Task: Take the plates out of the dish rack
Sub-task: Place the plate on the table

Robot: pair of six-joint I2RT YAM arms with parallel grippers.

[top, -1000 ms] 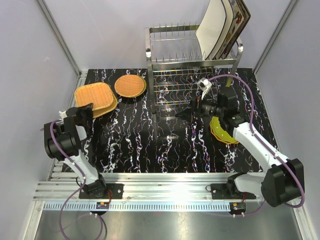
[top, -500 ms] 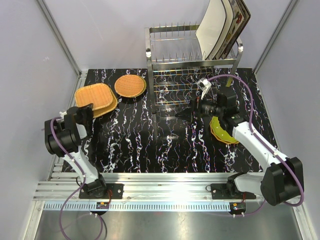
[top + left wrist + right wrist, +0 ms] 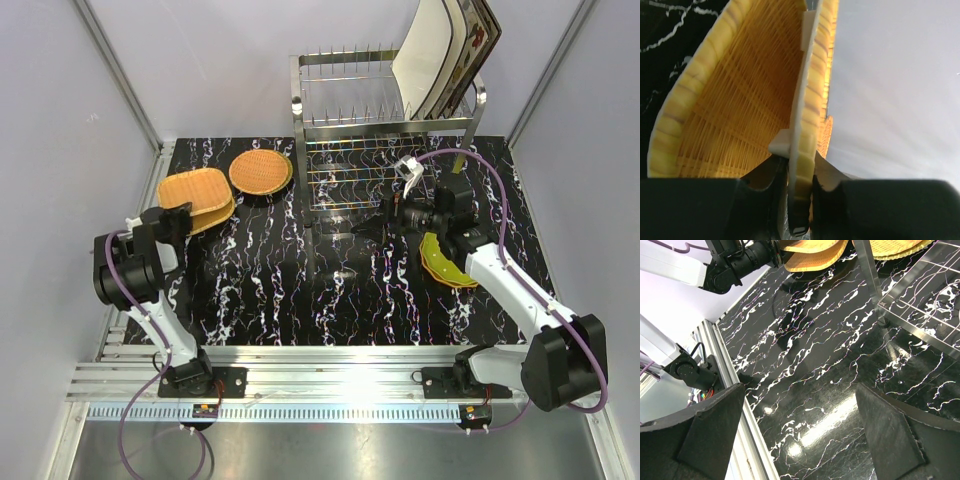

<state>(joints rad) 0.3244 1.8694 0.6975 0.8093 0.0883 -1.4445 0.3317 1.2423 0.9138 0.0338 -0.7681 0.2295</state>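
Note:
My left gripper [image 3: 178, 216] is shut on the near rim of a squarish orange woven plate [image 3: 195, 188], which lies over another plate like it [image 3: 218, 212] at the table's left. In the left wrist view the rim [image 3: 802, 125] stands between the jaws of the left gripper [image 3: 800, 172]. A round woven plate [image 3: 261, 171] lies beside them. The dish rack [image 3: 385, 130] stands at the back, with cream plates [image 3: 430, 55] and a flower-patterned plate [image 3: 482, 32] leaning in its top right. My right gripper [image 3: 365, 230] hangs open and empty in front of the rack, above bare table [image 3: 800, 430].
A lime-green plate [image 3: 442, 264] lies on the table under the right forearm. A rack leg [image 3: 867, 275] and the grid shelf [image 3: 925, 305] are close on the right gripper's far side. An aluminium rail [image 3: 320, 360] runs along the table's near edge.
The left gripper has shifted a little right and back, and the squarish woven plate it holds has swung flatter over the one beneath. The right arm has not moved.

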